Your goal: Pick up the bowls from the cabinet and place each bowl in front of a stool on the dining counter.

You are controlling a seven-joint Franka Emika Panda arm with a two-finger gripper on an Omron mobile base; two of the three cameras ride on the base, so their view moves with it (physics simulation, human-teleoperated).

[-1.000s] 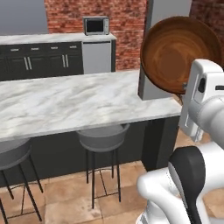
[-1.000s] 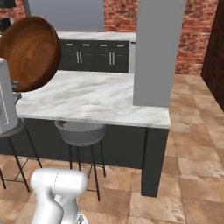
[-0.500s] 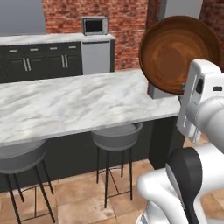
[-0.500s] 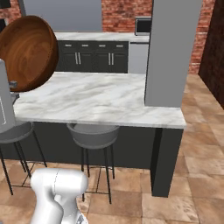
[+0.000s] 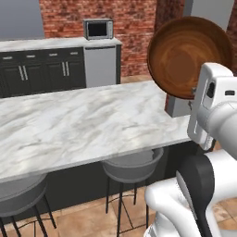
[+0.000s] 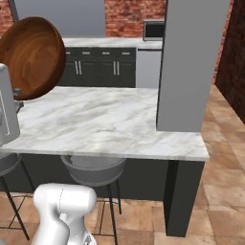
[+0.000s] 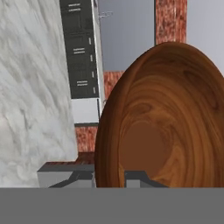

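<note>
The wooden bowl (image 5: 189, 56) was off the shelf and in the air, carried tipped on its edge above the right end of the dining counter (image 5: 78, 125), so the picking-up half of this bowl's trip looked finished. What was left, by my reading, was to lower it flat onto the marble in front of one of the stools (image 5: 132, 167). No cream bowl lay on any part of the counter that the pictures took in, so I could not tell whether that one was already placed or not yet fetched.

The gripper (image 7: 109, 177) was clenched on the bowl's rim. In the hand view its two dark finger tips (image 7: 139, 178) sat on either side of the rim's lower edge, with the bowl's hollow spreading away from them.

The bowl was round and deep, a glossy reddish-brown with darker grain rings curling round a flat, paler bottom. In both base views its open side faced the cameras, nearly upright, not level.

Two grey padded stools stood tucked under the near overhang of the counter, the nearer one (image 6: 93, 168) just below and to the left of the bowl. The marble in front of them carried nothing.
</note>
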